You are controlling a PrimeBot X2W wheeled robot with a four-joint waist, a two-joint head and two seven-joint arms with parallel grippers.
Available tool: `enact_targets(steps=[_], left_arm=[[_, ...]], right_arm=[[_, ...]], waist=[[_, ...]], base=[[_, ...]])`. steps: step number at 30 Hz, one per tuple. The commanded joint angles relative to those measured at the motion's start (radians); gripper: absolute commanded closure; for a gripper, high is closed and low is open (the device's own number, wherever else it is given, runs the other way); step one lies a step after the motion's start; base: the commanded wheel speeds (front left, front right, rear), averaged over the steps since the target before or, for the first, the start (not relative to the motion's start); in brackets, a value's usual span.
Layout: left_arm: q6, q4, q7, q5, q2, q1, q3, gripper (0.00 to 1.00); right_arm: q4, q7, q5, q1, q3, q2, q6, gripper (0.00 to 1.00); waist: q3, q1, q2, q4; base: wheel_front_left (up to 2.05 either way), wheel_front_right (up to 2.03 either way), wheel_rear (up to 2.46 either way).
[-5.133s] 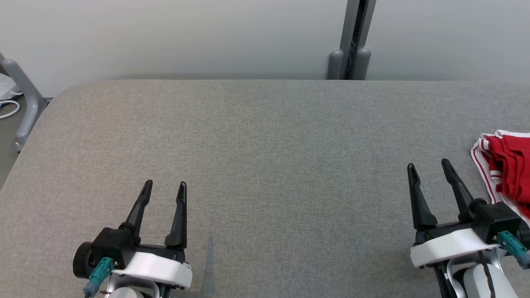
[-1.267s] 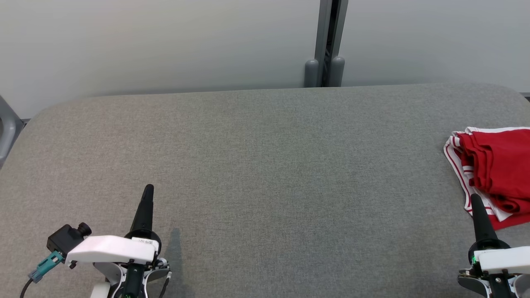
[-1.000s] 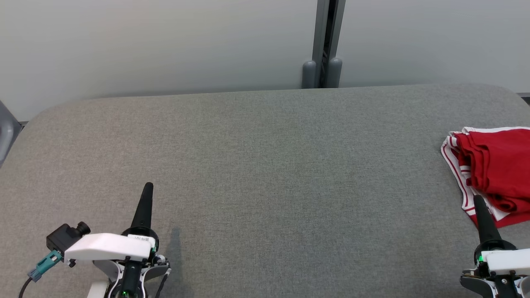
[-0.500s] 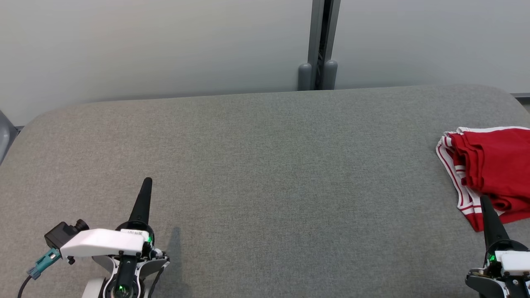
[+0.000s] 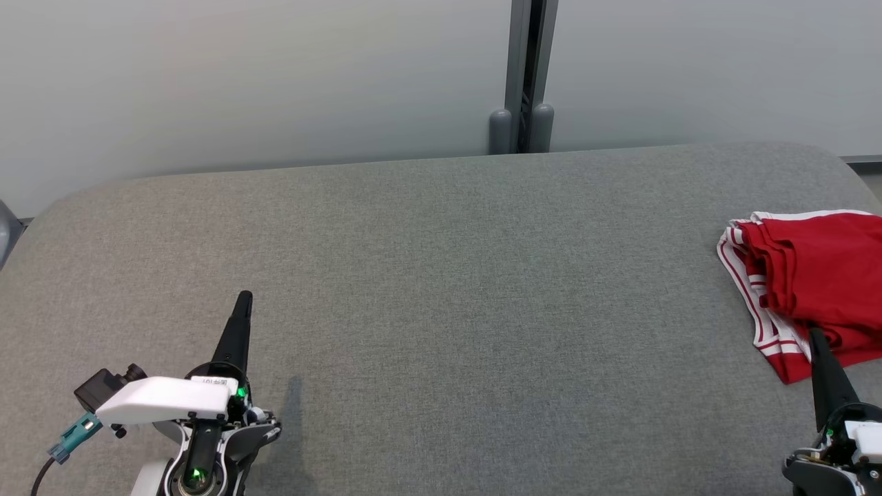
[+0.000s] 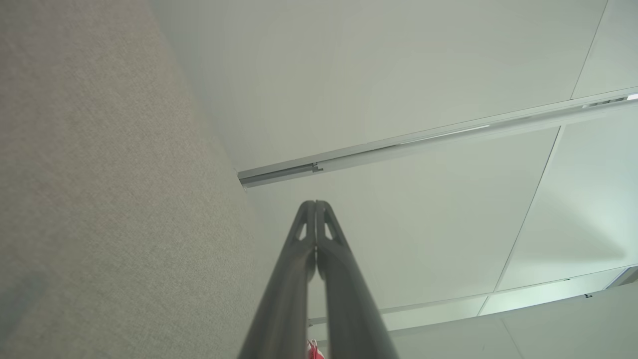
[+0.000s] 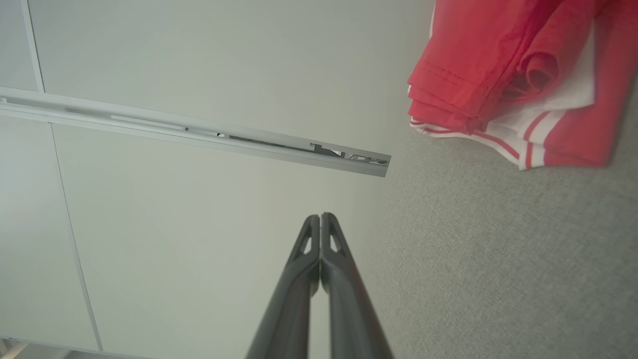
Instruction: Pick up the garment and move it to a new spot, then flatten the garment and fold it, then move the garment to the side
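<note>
Your left gripper and right gripper are closed on nothing; the red-and-white garment lies folded at the right end of the grey table, near your right gripper.

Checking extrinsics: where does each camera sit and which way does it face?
Head view: on the head, looking forward and down at the grey table; left gripper lower left, right gripper lower right, both shut.
Left wrist view: on the left wrist, along its shut gripper toward the wall; table at left.
Right wrist view: on the right wrist, along its shut gripper; table at right.
Shared: head and right wrist views both show the red-and-white garment.
</note>
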Motion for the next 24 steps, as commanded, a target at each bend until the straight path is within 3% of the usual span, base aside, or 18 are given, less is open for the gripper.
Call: enact_targets(steps=[1, 24], left_arm=[[-0.007, 0.0, 0.006, -0.017, 0.007, -0.025, 0.006, 1.0], [-0.011, 0.011, 0.041, -0.148, 0.007, -0.04, 0.015, 1.0]], right_arm=[[-0.01, 0.009, 0.022, 0.006, -0.006, -0.009, 0.0, 1.0], [-0.018, 0.047, 0.17, 0.021, -0.034, -0.01, 0.0, 1.0]], waist=[[-0.001, 0.0, 0.0, -0.001], [-0.013, 0.0, 0.0, -0.019]], base=[[0.0, 0.0, 0.0], [0.0, 0.0, 0.0]])
